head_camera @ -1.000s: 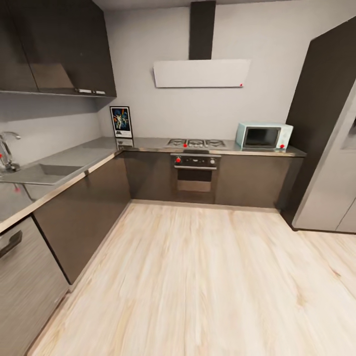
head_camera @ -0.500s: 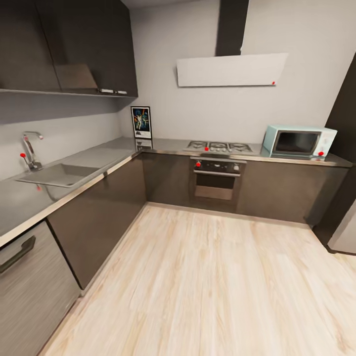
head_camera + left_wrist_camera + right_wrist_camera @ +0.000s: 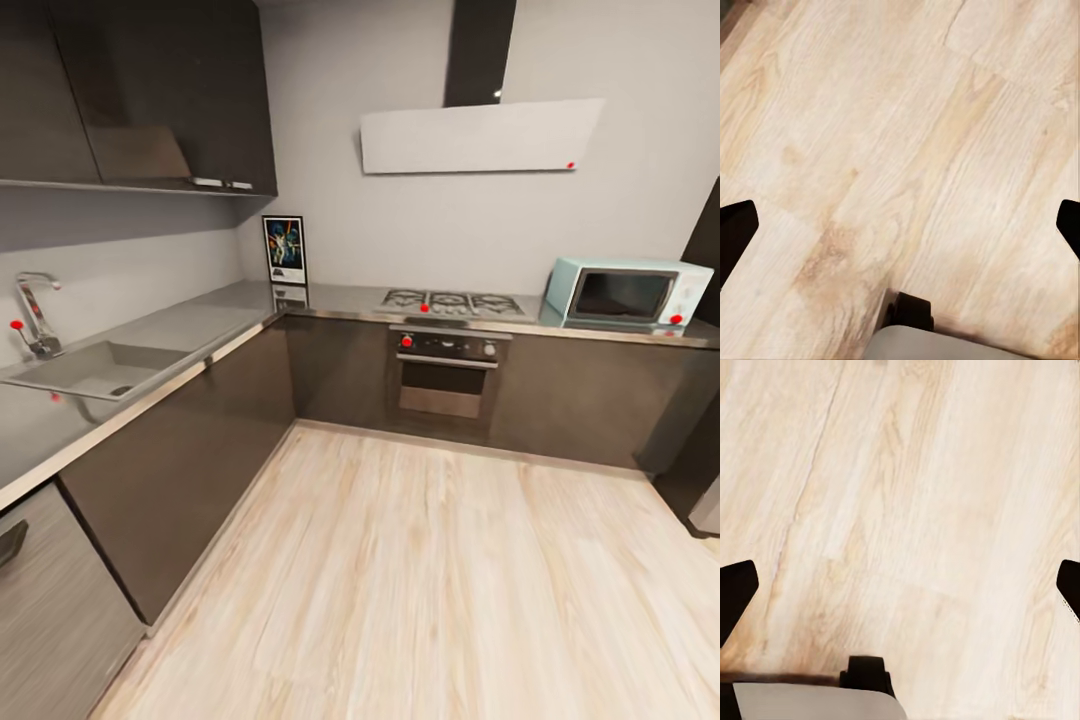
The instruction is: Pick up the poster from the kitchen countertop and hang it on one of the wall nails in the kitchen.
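The poster (image 3: 284, 250) stands upright in the far corner of the kitchen countertop (image 3: 200, 322), leaning against the back wall, its dark blue picture in a thin black frame. It is far from me, across the floor. In the left wrist view my left gripper (image 3: 900, 229) is open, with its dark fingertips (image 3: 735, 232) at the frame's edges and only wooden floor between them. In the right wrist view my right gripper (image 3: 900, 589) is open in the same way over the floor, its fingertips (image 3: 735, 589) wide apart.
A sink (image 3: 85, 368) with a faucet (image 3: 35, 315) is set in the worktop's left run. Along the back stand a gas hob (image 3: 450, 301), an oven (image 3: 445, 370) and a pale blue microwave (image 3: 625, 292). A white hood (image 3: 480, 135) hangs above. Light wooden floor (image 3: 430, 580) stretches ahead.
The whole head view has shifted: the camera has moved nearer to the kitchen and turned, so the hob and microwave sit further right. The poster has not moved on the worktop.
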